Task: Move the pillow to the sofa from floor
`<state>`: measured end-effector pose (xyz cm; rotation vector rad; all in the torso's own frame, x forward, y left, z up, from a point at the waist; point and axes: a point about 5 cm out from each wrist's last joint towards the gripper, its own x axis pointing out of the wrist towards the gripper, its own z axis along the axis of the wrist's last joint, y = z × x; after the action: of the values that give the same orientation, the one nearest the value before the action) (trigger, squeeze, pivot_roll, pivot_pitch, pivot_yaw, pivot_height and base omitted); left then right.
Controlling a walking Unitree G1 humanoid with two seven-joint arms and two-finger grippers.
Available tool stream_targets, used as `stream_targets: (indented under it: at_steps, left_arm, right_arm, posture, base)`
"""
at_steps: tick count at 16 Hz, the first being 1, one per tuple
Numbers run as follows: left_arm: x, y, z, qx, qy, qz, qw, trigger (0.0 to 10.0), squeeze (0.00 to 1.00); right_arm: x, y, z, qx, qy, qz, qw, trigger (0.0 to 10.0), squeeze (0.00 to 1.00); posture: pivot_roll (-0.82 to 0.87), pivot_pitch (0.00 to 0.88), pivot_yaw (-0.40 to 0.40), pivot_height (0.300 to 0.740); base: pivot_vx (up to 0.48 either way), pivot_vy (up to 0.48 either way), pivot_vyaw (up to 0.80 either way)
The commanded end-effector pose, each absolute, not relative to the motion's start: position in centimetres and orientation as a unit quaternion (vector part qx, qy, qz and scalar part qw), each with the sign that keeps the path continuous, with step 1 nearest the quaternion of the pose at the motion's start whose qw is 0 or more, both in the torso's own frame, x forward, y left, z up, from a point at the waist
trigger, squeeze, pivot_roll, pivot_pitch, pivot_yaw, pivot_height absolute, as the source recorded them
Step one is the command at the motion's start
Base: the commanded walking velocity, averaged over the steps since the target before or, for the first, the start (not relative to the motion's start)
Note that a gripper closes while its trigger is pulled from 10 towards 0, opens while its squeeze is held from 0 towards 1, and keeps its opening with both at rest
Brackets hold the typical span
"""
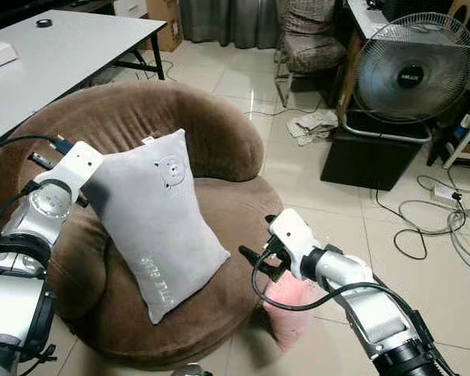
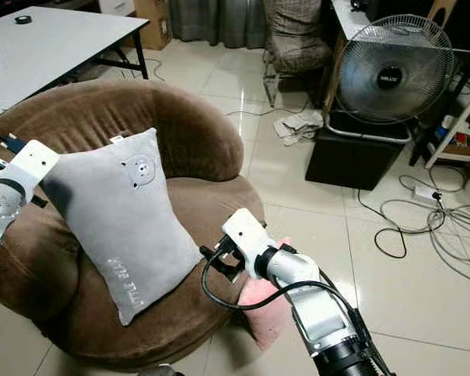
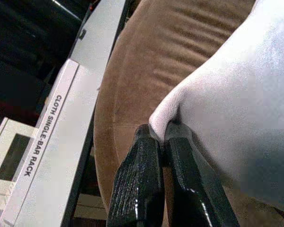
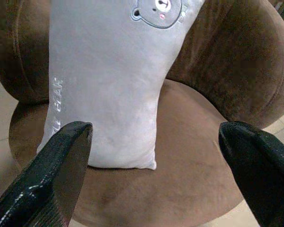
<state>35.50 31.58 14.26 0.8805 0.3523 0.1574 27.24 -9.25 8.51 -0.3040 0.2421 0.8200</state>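
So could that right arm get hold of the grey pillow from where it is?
Probably yes: the right gripper, fingers wide open, hangs by the sofa edge facing the pillow, nothing between. The left gripper already pinches a corner.

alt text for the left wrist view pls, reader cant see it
The left gripper has its two black fingers shut on a corner of the grey pillow, which fills the side of the frame. Behind it is the brown sofa, and beside that a white box printed "CLOTH SINGLE-BAR RACK".
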Motion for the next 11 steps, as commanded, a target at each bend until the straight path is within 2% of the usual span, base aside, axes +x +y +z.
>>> stream_targets:
  at_steps: [1,2,9,11]
  left_arm:
    - [35.5,32.3,15.1,0.431,0.163,0.094,0.882,10.0,0.00]
    - [35.3,32.6,15.0,0.423,0.173,0.098,0.884,10.0,1.00]
    - [34.8,33.7,15.0,0.415,0.186,0.108,0.884,10.0,1.00]
    - [34.8,33.3,14.8,0.380,0.175,0.099,0.903,10.0,1.00]
  right_arm:
    - [27.6,-9.1,8.9,-0.152,0.109,0.402,0.896,10.0,0.00]
    - [27.7,-9.0,8.8,-0.153,0.108,0.403,0.896,10.0,0.00]
    - [28.4,-8.7,8.8,-0.158,0.101,0.403,0.896,10.0,0.00]
    - [28.7,-8.7,8.9,-0.159,0.097,0.397,0.898,10.0,0.00]
  posture:
    - [0.04,0.000,0.022,0.740]
    - [0.04,0.000,0.024,0.740]
    - [0.06,0.000,0.025,0.740]
    - [0.06,0.000,0.023,0.740]
  base:
    - [0.000,0.000,0.00]
    - [0.000,0.000,0.00]
    - [0.000,0.000,0.00]
    - [0.000,0.000,0.00]
